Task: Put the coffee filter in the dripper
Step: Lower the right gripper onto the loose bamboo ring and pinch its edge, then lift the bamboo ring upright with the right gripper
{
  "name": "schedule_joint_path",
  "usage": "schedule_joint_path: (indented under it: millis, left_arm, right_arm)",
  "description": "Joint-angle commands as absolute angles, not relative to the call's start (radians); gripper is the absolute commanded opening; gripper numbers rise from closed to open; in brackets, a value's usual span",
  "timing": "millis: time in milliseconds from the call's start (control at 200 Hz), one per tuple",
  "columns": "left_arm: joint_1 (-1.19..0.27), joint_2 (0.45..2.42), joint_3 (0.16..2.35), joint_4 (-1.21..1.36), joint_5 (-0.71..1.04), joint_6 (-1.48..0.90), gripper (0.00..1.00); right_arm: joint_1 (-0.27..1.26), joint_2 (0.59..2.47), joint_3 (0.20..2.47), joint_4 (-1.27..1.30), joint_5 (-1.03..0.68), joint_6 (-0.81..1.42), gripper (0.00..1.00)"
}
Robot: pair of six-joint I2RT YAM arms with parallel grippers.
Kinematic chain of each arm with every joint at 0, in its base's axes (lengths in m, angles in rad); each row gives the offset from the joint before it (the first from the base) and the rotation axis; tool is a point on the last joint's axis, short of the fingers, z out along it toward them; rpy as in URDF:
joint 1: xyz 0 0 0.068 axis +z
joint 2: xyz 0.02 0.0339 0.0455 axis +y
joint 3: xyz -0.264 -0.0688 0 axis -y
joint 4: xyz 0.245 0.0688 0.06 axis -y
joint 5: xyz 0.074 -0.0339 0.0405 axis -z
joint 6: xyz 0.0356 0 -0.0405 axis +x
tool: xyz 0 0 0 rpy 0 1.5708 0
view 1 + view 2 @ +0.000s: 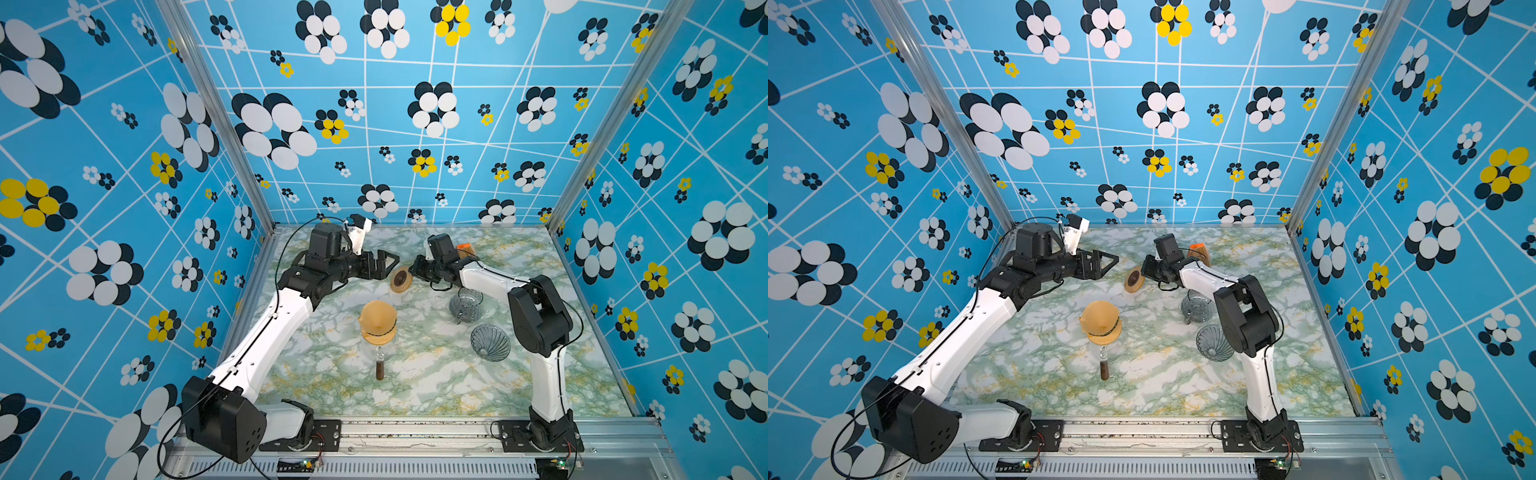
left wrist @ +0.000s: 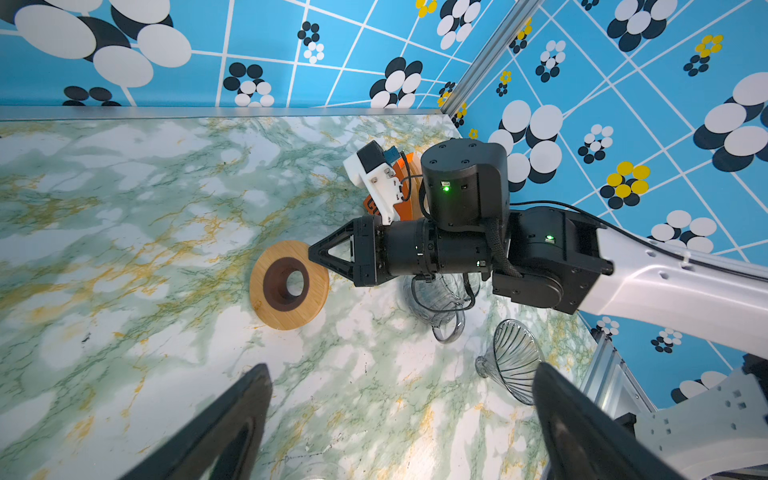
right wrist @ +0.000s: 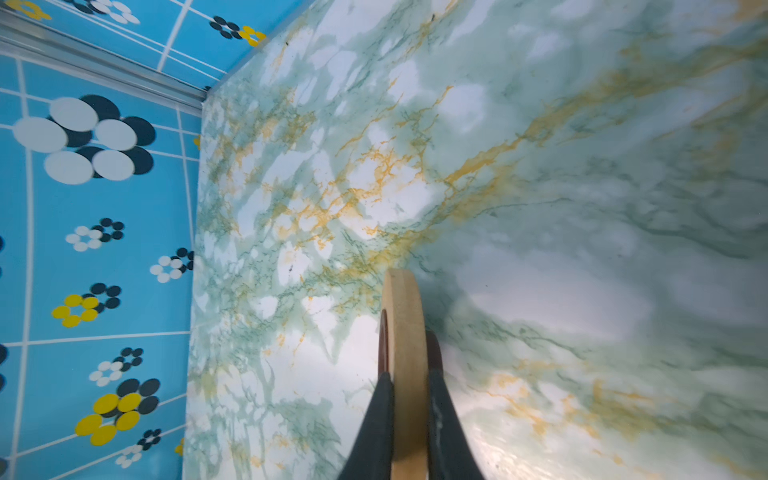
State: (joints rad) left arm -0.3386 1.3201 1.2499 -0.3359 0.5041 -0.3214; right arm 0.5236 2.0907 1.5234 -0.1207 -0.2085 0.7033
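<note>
A tan cone-shaped coffee filter [image 1: 377,322] [image 1: 1100,322] sits on top of a glass vessel with a dark handle [image 1: 380,368] mid-table. The ribbed glass dripper [image 1: 490,343] [image 1: 1214,343] [image 2: 513,365] stands upright at the right. My right gripper [image 1: 412,272] [image 1: 1144,270] [image 2: 311,253] [image 3: 406,376] is shut on the rim of a wooden ring with a dark centre [image 1: 401,279] [image 1: 1134,279] [image 2: 291,316] [image 3: 403,316], which is tilted near the back. Facing the ring from the left, my left gripper [image 1: 392,262] [image 1: 1113,262] [image 2: 401,370] stands open and holds nothing.
A clear glass jug [image 1: 466,305] [image 1: 1196,307] [image 2: 440,299] stands under the right forearm. An orange and wood object [image 1: 466,250] [image 1: 1198,251] sits behind the right wrist near the back wall. Patterned walls close in the marble table [image 1: 436,386] on three sides.
</note>
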Motion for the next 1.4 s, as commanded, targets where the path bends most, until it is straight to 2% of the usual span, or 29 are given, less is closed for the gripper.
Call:
schedule_joint_path:
  millis: [0,315,720,1395]
  left_arm:
    - [-0.341,1.296,1.25,-0.331,0.512,-0.314,0.99]
    - [-0.341,1.294,1.249,-0.331,0.504,-0.318,0.99]
    - [-0.341,1.286,1.251,-0.339,0.486,-0.315,0.99]
    - [-0.341,1.284,1.252,-0.344,0.479,-0.309,0.99]
  right_arm:
    - [0.545,2.046,1.54,-0.277,-0.087,0.589,0.09]
    - [0.608,1.975,1.532,-0.409,0.111,0.442,0.08]
    - [0.697,1.96,1.538,-0.481,0.262,0.308,0.08]
    - [0.708,1.956,1.503,-0.428,0.142,0.273,0.17]
